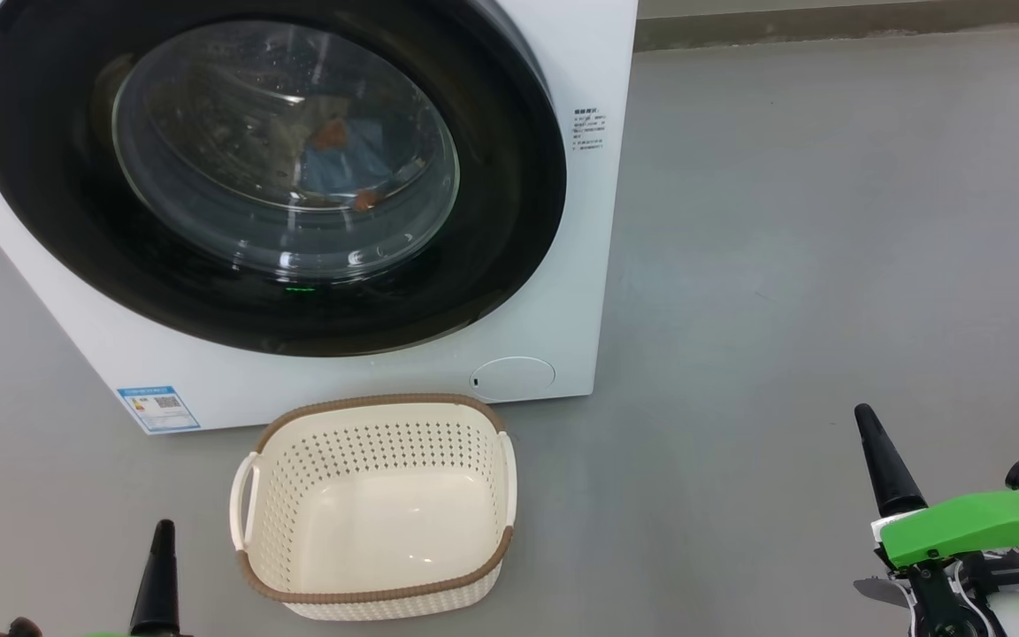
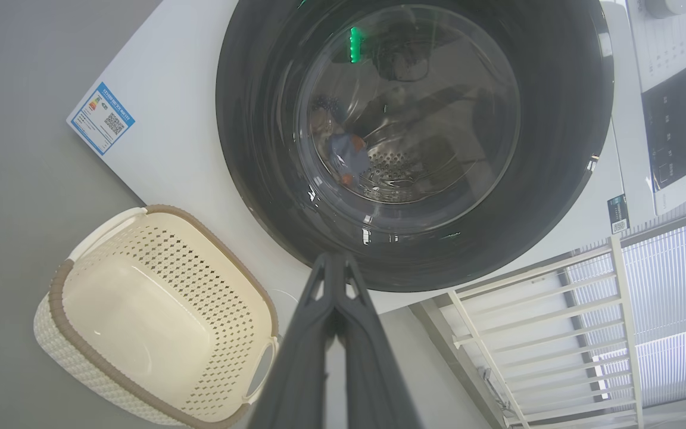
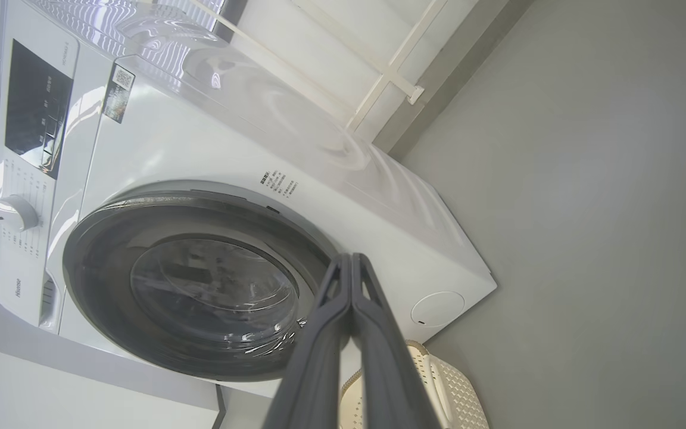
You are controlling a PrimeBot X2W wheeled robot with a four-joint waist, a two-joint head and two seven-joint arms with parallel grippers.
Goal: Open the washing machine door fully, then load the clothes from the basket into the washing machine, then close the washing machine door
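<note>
Left tool [image 2: 336, 257] pressed together, holding nothing. Right tool [image 3: 350, 257] also pressed together, nothing in it. Small cream perforated plastic basket [image 1: 377, 400] with brown woven-look rim sits on grey floor [image 1: 828, 265] just ahead of left tool, well apart from right tool. Beyond it, big white front-loading washing machine [image 1: 580, 265], round black-rimmed glass door [image 1: 509, 177] shut flush. Light blue and orange clothes [image 1: 346, 159] inside drum, behind glass.

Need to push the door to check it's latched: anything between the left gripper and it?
Nothing visible. The left gripper points at the door's lower rim across open space; the basket sits off to the side.
</note>
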